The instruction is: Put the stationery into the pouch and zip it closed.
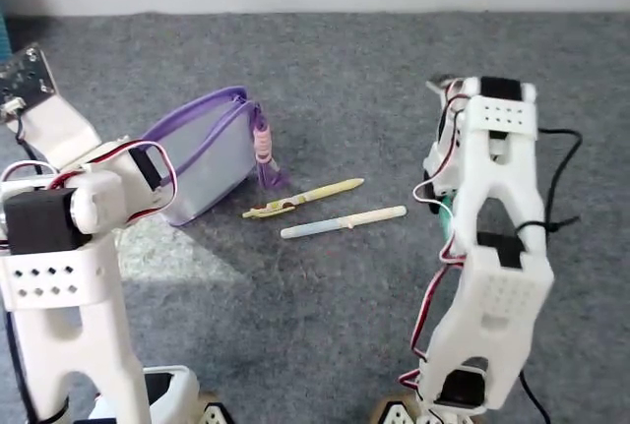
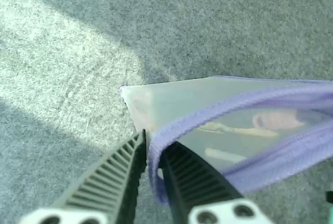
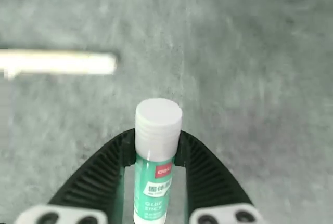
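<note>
A translucent pouch point(image 1: 202, 153) with purple zip trim lies at the left, its mouth open, with a pink tassel point(image 1: 263, 145) at its zip end. My left gripper point(image 2: 151, 142) is shut on the pouch's purple edge point(image 2: 208, 117) near one corner; in the high view it sits at the pouch's near-left end point(image 1: 150, 170). A yellow pen point(image 1: 305, 198) and a pale pen point(image 1: 345, 220) lie side by side on the mat, right of the pouch. My right gripper point(image 3: 156, 138) is shut on a green glue stick point(image 3: 155, 151) with a white cap, held above the mat right of the pens point(image 1: 448, 219).
Grey felt mat point(image 1: 325, 316) covers the table, with a sunlit patch point(image 1: 167, 252) by the left arm's base. The pale pen point(image 3: 57, 63) lies on the mat to the left of the glue stick. Both arm bases stand at the front edge.
</note>
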Available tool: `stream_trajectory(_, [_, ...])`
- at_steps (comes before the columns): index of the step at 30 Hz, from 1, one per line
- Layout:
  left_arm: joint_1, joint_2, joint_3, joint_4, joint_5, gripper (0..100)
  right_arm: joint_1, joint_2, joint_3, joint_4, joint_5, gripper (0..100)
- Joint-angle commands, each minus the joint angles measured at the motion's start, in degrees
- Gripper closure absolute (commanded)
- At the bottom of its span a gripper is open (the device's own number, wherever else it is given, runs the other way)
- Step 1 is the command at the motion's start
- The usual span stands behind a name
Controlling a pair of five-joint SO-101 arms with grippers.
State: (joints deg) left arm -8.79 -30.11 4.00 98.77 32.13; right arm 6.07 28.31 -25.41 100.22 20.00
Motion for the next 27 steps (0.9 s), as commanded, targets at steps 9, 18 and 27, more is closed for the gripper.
stream_trajectory(9, [0.1,1.1,0.0,1.5,0.8,99,-5.3,-38.6,22.1,2.5,2.6,99.1])
stream_trajectory(18, [0.0,1.1,0.0,1.5,2.5,99,-28.4,-54.6,23.3,-7.2,-16.4,99.1])
stream_trajectory(27, [0.1,1.1,0.0,1.5,2.8,99,-45.3,-57.8,23.8,-40.0,-26.5,99.1])
